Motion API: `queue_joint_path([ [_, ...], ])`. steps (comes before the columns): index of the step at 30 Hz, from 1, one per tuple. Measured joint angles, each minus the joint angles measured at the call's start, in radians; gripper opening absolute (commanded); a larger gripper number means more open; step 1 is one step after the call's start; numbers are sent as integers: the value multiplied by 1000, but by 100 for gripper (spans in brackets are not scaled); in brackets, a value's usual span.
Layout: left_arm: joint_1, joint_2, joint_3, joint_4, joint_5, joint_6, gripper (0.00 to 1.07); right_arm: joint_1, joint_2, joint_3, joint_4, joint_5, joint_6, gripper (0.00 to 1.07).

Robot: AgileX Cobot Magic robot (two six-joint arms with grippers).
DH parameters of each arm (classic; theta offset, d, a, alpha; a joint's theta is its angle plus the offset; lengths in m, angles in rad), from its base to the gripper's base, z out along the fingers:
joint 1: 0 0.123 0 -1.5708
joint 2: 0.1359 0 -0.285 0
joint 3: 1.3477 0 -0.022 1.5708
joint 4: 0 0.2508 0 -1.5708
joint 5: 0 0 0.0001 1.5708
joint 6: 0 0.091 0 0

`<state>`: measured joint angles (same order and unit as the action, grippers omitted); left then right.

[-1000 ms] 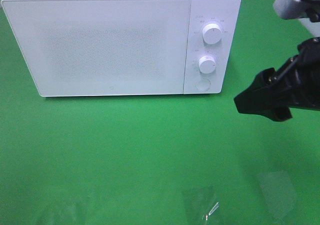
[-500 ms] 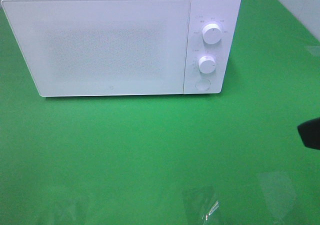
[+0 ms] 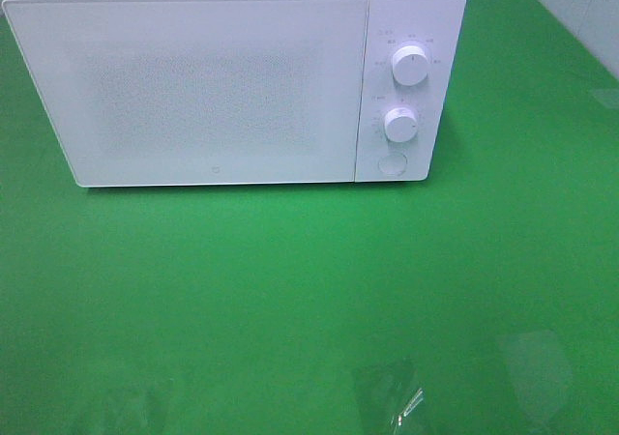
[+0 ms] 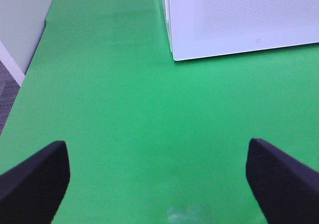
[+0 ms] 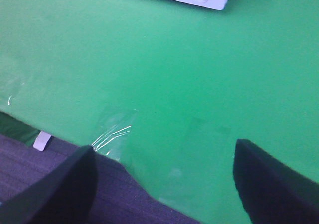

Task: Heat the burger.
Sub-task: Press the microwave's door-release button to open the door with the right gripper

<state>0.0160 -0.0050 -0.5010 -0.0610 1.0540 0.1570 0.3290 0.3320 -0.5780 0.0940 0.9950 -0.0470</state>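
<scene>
A white microwave [image 3: 232,77] stands at the far side of the green table [image 3: 290,280] with its door shut. The control panel is on its right end, with an upper knob [image 3: 411,66], a lower knob [image 3: 400,124] and a round button [image 3: 392,163] below them. The burger shows in none of the views, so I cannot tell where it is (the door's speckled front lets nothing be seen through it).

Neither arm shows in the high view. In its own wrist view the left gripper [image 4: 157,152] hangs above bare green cloth to the near left of the microwave, its two dark fingers [image 4: 37,176] spread wide with nothing between them. The right gripper [image 5: 164,154] is likewise wide and holds nothing. It hangs over the near edge of the table, where the cloth gives way to dark carpet [image 5: 30,174], with the microwave's panel end well away on the far side. A patch of clear tape [image 5: 112,129] glints on the cloth close to that edge, and more such shiny patches [image 3: 387,391] lie along the near side of the table
</scene>
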Motion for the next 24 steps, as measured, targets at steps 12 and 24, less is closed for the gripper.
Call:
queue_joint_path([
  [12, 0, 0, 0, 0, 0, 0, 88, -198, -246, 54, -2, -5, 16, 74],
  [24, 0, 0, 0, 0, 0, 0, 88, -263, -337, 71, -3, 7, 16, 74],
])
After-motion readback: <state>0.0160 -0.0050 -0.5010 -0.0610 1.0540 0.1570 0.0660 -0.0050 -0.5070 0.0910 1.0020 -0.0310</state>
